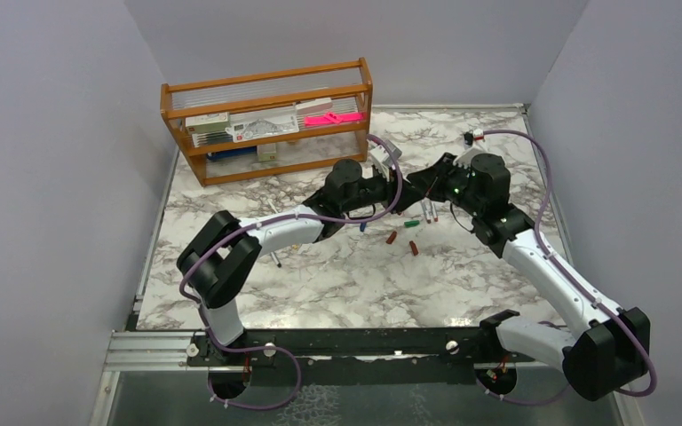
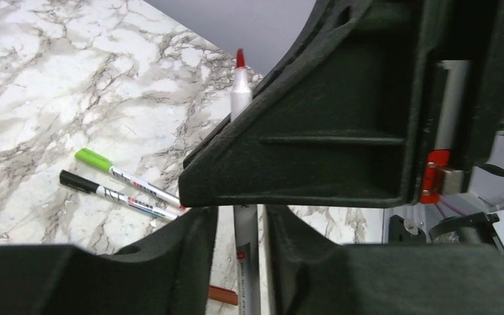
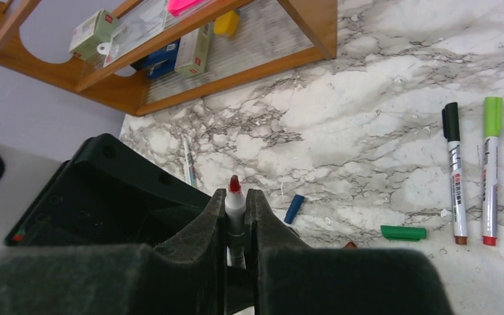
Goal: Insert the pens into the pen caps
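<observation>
My right gripper (image 3: 236, 209) is shut on a grey-barrelled pen with a bare red tip (image 3: 235, 195) and holds it above the table. In the top view both grippers meet mid-table, the left (image 1: 397, 186) and the right (image 1: 419, 183). My left gripper (image 2: 241, 220) is open, with the same pen's barrel (image 2: 247, 256) between its fingers and a gap on each side. Loose caps lie below: blue (image 3: 294, 209), green (image 3: 403, 231), red (image 1: 391, 238) and dark red (image 1: 414, 248). Two capped pens, one green-capped (image 3: 490, 177) and one black-capped (image 3: 455, 177), lie side by side.
A wooden shelf rack (image 1: 266, 115) with boxes and a pink item stands at the back left. A slim pen (image 3: 187, 161) lies near it, and a white-barrelled pen lies by the left arm. Grey walls close in three sides.
</observation>
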Robot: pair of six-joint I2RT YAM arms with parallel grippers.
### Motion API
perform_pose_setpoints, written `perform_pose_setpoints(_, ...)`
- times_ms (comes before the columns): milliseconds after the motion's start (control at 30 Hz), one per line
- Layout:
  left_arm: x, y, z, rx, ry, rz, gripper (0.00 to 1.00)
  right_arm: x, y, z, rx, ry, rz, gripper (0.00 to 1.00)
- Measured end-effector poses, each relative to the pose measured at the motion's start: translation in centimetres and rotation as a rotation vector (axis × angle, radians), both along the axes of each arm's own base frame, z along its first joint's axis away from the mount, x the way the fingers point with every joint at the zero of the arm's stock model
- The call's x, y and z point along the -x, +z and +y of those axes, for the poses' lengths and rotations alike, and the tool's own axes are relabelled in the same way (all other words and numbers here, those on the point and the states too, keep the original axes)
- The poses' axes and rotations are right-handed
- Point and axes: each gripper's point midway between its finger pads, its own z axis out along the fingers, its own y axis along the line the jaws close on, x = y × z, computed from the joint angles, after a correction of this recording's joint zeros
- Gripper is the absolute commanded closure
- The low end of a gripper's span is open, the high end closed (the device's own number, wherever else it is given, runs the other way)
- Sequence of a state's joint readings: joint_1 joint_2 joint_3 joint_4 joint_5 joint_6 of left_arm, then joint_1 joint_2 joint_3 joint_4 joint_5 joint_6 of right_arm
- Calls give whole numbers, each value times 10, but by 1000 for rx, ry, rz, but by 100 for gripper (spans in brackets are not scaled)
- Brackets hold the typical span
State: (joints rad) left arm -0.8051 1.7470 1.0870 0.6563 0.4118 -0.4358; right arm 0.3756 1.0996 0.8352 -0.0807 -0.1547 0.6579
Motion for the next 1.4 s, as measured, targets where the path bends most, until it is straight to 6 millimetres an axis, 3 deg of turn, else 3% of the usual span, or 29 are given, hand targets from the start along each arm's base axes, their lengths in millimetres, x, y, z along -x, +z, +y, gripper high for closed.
perform_pose_setpoints(100, 0, -3, -2, 1, -8, 8, 98, 2, 4, 1, -6, 9, -11, 98)
perform_pose_setpoints(167, 2, -1, -4, 7, -19, 14, 100, 3, 5, 1, -4, 11, -13, 97)
perform_pose_setpoints(333, 3, 1, -8, 19, -37, 20, 100, 4, 6, -5, 11, -6, -20, 49)
perform_pose_setpoints(433, -1, -3, -2, 15, -21, 37, 100, 2, 7, -11, 53, -26, -19, 43)
perform_pose_setpoints(567, -21, -22, 33, 0, 66, 112, 100, -3, 7, -18, 109, -50, -16, 43)
perform_pose_setpoints(667, -48, -38, 90, -6, 222, 185, 100, -3, -3, -23, 152, -61, 4, 43)
perform_pose_setpoints(733, -62, -41, 124, -3, 326, 210, 100, -4, -16, -26, 188, -66, 33, 50)
perform_pose_setpoints(800, -65, -39, 146, -1, 395, 218, 100, -7, -35, -27, 221, -65, 81, 60)
perform_pose_setpoints(867, -63, -31, 152, 7, 411, 208, 100, -8, -62, -28, 259, -61, 153, 69)
perform_pose_setpoints(1000, -61, -20, 152, 21, 416, 189, 100, 4, -114, -32, 310, -51, 289, 97)
perform_pose_setpoints(1400, -62, -41, 151, -19, 419, 235, 100, 12, -186, -34, 404, -9, 478, 98)
